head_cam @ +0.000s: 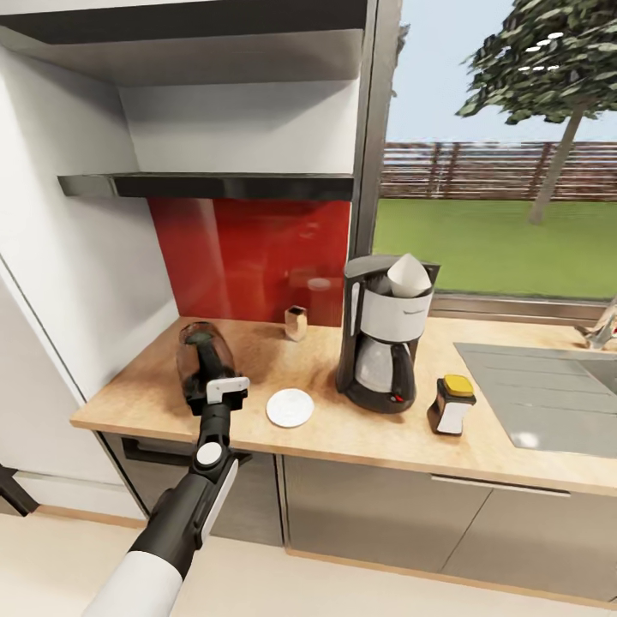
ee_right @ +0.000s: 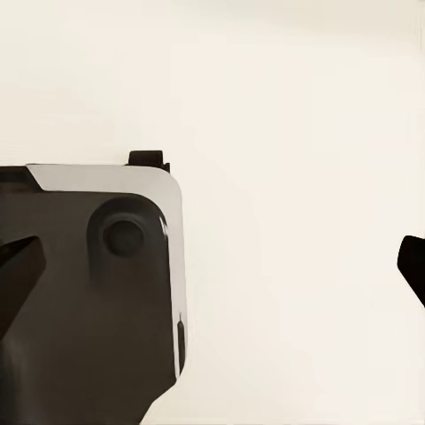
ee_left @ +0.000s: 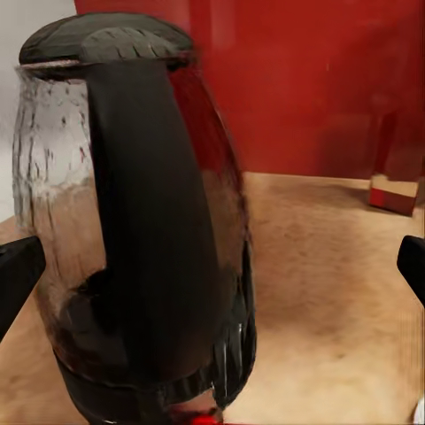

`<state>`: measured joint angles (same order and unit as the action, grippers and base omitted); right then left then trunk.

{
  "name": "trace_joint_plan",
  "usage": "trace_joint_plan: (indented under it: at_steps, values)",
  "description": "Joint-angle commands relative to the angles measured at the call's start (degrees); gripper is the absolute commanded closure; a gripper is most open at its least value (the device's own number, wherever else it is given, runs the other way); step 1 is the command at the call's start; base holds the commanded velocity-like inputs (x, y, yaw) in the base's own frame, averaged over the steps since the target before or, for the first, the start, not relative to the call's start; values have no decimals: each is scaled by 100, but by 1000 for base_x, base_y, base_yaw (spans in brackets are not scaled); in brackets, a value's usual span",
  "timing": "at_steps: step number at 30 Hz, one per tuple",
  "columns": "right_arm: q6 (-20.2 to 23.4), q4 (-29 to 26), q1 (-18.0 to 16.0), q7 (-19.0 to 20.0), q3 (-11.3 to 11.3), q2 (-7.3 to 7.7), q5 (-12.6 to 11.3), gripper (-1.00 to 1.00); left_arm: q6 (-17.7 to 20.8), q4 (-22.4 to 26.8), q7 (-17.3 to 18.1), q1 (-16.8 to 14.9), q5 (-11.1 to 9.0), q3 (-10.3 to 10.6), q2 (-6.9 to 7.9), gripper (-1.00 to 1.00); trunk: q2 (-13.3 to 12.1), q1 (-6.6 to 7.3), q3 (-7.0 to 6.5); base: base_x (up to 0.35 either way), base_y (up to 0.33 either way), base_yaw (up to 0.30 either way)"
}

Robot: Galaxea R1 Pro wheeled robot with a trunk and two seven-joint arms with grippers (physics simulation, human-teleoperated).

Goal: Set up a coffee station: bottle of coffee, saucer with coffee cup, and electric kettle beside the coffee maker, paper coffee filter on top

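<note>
Kettle step in hand. Left claw (ee_left: 212,266) wide, fingers either side of the kettle (head_cam: 204,360), not yet closed on its handle. Kettle stands on countertop (head_cam: 154,403), well left of coffee maker (head_cam: 386,343), saucer (head_cam: 290,407) between. Next: close on handle, carry toward maker. Right claw (ee_right: 212,266) wide, empty.

coffee maker (head_cam: 387,343): black and silver, upright on countertop (head_cam: 343,428).
filter (head_cam: 408,276): white cone, atop coffee maker.
saucer (head_cam: 290,407): white, just left of coffee maker.
coffee bottle (head_cam: 452,404): yellow lid, just right.
kettle (head_cam: 203,360): glass, black handle, farther left.
</note>
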<state>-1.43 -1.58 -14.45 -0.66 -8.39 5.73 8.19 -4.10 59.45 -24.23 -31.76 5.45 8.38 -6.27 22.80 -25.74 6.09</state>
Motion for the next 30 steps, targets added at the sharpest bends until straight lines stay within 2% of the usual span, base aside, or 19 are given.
trace_joint_plan:
  at_steps: [1,12,22,30]
  values:
    - [-15,7,-5,-8,-49,0,60,-100,0,-4,-43,-6,58,7,1,-100,12,-4,12,46,-82,0]
    - [-15,9,-5,-9,-49,-1,60,-100,-69,-4,-45,3,47,0,16,-100,12,-4,12,17,-15,0]
    - [-15,9,-5,-8,-49,-24,60,-100,-71,-17,-47,3,44,-30,38,-100,12,-4,12,150,0,0]
    - [-15,9,-5,-6,-49,-27,60,-100,-81,-203,-55,3,42,-38,38,-100,12,-4,12,7,0,0]
